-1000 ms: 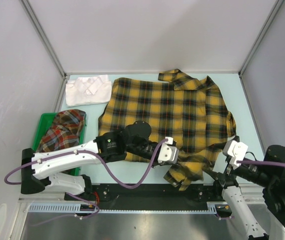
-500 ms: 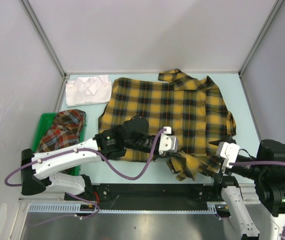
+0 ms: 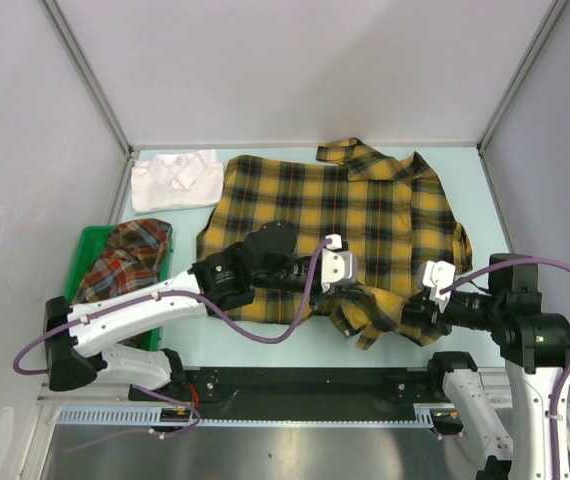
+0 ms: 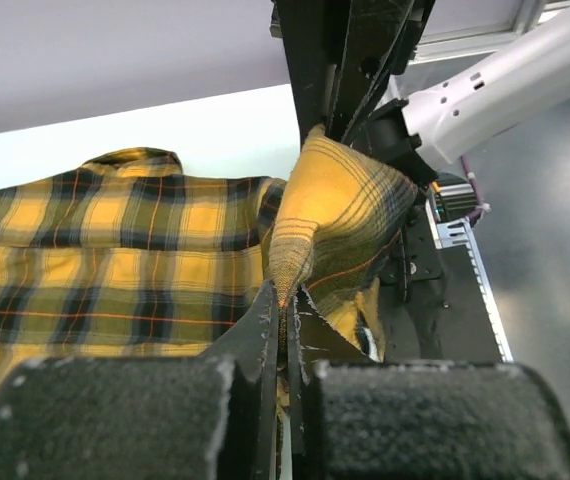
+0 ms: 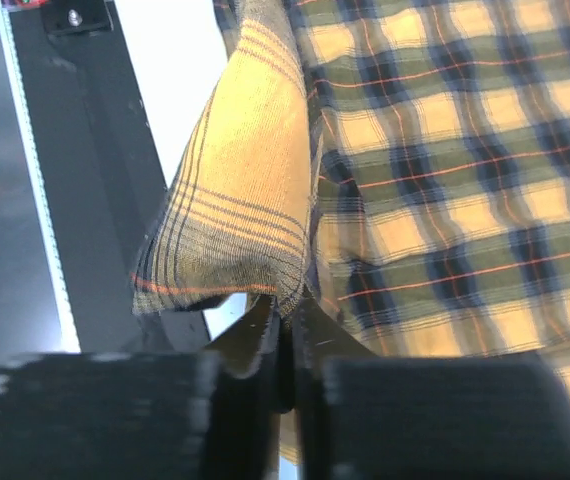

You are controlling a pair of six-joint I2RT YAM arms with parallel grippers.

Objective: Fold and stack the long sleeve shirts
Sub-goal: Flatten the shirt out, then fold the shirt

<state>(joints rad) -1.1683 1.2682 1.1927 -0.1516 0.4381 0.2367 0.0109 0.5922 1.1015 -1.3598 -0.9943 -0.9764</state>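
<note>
The yellow-and-black plaid long sleeve shirt [image 3: 335,205] lies spread on the table, collar at the right side. Its near right corner [image 3: 373,315] is bunched and lifted between both arms. My left gripper [image 3: 351,290] is shut on a raised fold of that shirt [image 4: 330,200], the cloth pinched between its fingertips [image 4: 287,300]. My right gripper [image 3: 407,318] is shut on the same corner, and a flap of plaid [image 5: 245,180] hangs over its fingertips [image 5: 287,310]. A folded white shirt [image 3: 175,180] rests at the far left. A red-orange plaid shirt [image 3: 125,258] lies crumpled in the bin.
A green plastic bin [image 3: 83,245] stands at the left, beside the left arm. A black rail [image 3: 295,385] runs along the table's near edge. Grey walls close in the table at the back and on both sides.
My right gripper has swung left to the shirt's near right corner and shut on it. My left gripper has carried its fold slightly away from the near edge.
</note>
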